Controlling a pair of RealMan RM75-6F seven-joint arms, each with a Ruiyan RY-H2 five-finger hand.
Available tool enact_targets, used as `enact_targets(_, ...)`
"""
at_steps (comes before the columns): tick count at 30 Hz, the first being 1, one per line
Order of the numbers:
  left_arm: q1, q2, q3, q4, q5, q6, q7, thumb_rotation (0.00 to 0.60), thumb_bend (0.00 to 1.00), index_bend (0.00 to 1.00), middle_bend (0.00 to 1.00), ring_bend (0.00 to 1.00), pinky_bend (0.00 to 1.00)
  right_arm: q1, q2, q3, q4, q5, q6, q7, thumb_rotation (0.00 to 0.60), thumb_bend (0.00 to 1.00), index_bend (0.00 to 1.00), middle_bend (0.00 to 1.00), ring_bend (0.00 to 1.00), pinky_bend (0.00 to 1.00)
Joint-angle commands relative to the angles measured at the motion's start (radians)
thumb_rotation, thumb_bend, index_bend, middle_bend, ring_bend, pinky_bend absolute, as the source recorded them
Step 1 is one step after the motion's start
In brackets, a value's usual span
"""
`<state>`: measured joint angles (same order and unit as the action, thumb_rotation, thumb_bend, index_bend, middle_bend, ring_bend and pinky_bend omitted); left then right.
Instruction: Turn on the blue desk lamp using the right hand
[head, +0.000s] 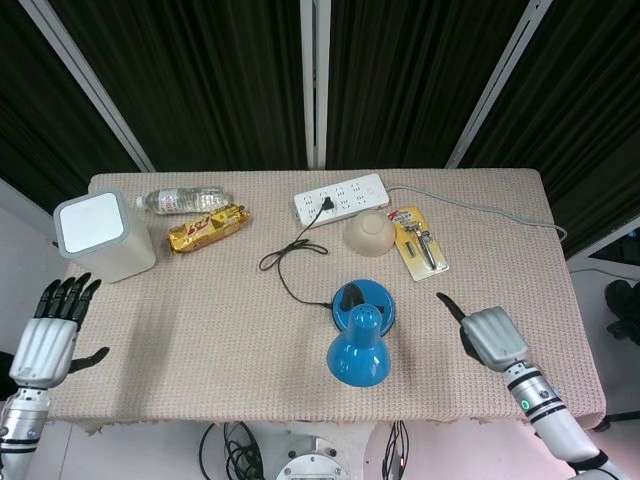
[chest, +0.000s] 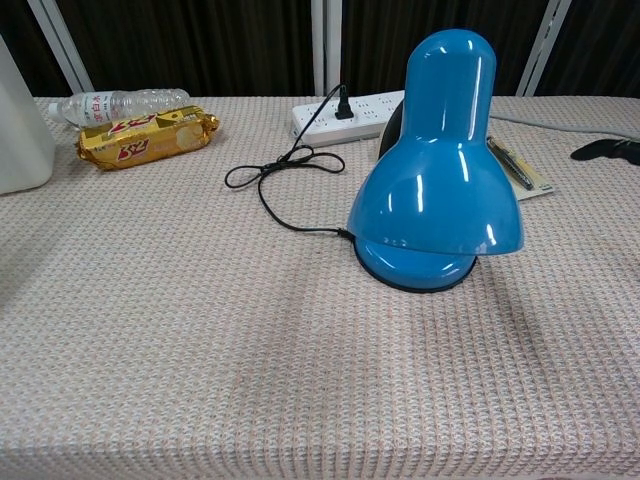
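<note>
The blue desk lamp (head: 360, 340) stands at the table's front middle on its round base (head: 366, 298), with the shade tipped toward me; it fills the chest view's centre as lamp (chest: 437, 160). Its black cord (head: 290, 262) runs to the white power strip (head: 340, 197). My right hand (head: 490, 337) hovers over the table a hand's width right of the lamp, one finger stretched toward it and the others curled, holding nothing. Only its dark fingertips (chest: 605, 150) show at the chest view's right edge. My left hand (head: 47, 335) hangs off the table's left front corner, fingers spread and empty.
Along the back stand a white box (head: 100, 235), a water bottle (head: 185, 199), a gold snack packet (head: 207, 228), an upturned beige bowl (head: 369, 234) and a carded razor (head: 420, 243). A grey cable (head: 480, 207) trails from the strip to the right edge.
</note>
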<state>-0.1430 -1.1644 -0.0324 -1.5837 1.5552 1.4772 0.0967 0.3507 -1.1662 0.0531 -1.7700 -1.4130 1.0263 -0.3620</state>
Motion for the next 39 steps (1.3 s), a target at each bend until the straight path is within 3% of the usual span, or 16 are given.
enact_targets(1,-0.001,-0.001,0.000,0.001,-0.002,-0.002,0.000,0.600,0.10,0.00,0.00,0.00,0.00,0.029,-0.036,-0.006,-0.007,0.039,-0.044,-0.040,0.600,0.83,0.00,0.87,0.80,0.84)
enact_targets(15,-0.001,-0.002,0.000,0.006,-0.006,-0.004,-0.004,0.600,0.10,0.00,0.00,0.00,0.00,0.134,-0.131,0.004,0.002,0.179,-0.143,-0.136,0.600,0.83,0.00,0.87,0.80,0.84)
enact_targets(39,-0.001,0.000,-0.002,0.011,-0.006,0.000,-0.019,0.600,0.10,0.00,0.00,0.00,0.00,0.230,-0.206,-0.022,0.052,0.294,-0.173,-0.167,0.600,0.83,0.00,0.87,0.80,0.84)
